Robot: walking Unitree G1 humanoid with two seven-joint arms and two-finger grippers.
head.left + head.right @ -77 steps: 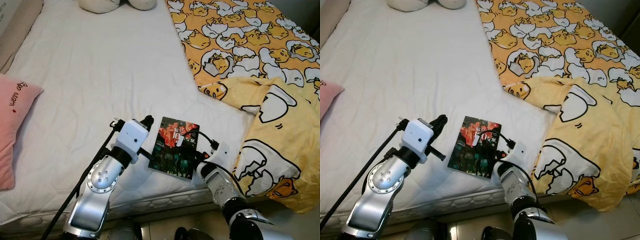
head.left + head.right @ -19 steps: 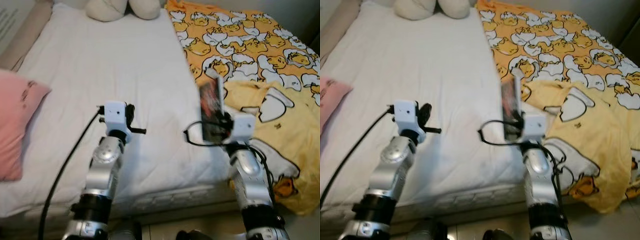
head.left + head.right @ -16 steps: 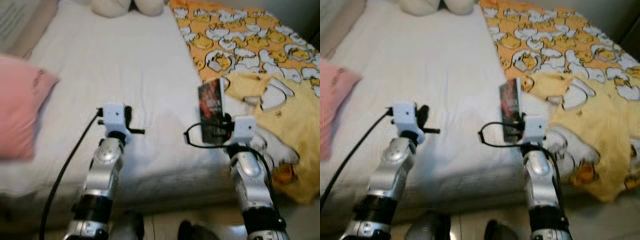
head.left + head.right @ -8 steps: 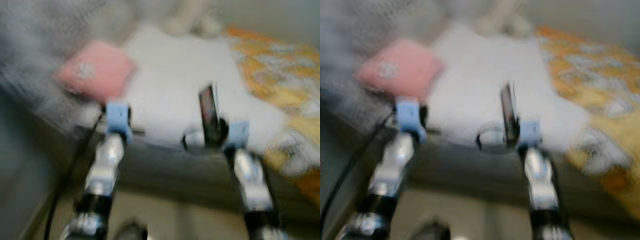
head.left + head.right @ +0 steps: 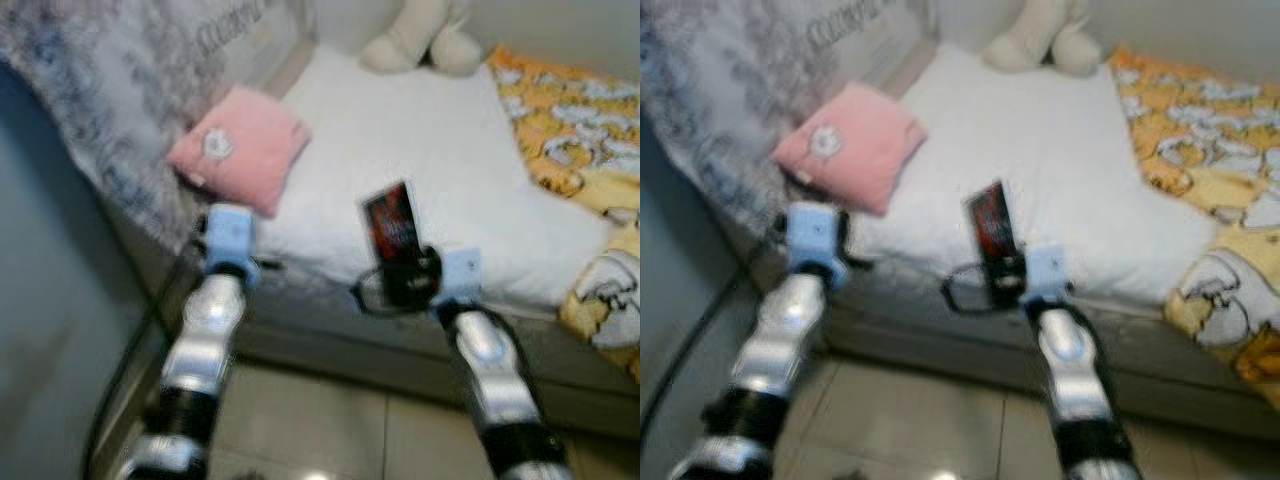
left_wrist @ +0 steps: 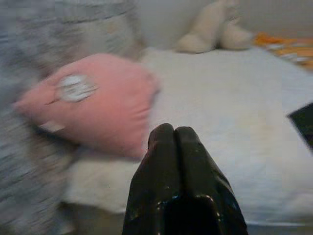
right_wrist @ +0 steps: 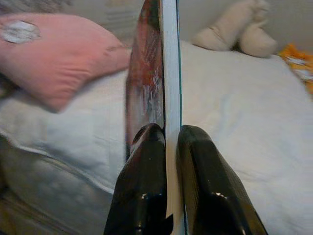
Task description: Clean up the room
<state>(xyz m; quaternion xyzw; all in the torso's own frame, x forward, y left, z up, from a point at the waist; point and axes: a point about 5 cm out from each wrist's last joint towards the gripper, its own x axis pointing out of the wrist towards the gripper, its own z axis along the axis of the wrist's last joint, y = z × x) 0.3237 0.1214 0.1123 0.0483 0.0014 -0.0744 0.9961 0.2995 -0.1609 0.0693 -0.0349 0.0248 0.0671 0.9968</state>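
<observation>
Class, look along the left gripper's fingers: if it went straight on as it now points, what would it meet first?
Probably the pink pillow on the bed, just beyond the shut left gripper; depth is unclear.

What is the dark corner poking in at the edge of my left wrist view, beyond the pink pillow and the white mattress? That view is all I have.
Observer: It is a thin book with a dark red-and-black cover, standing upright in the air in front of the bed.
Operator: Standing on what?
Observer: On nothing. The right gripper has its two black fingers shut on the book's lower edge.
Operator: And where is the robot relative to the bed?
Observer: Both arms reach out over a pale tiled floor beside the bed.
</observation>
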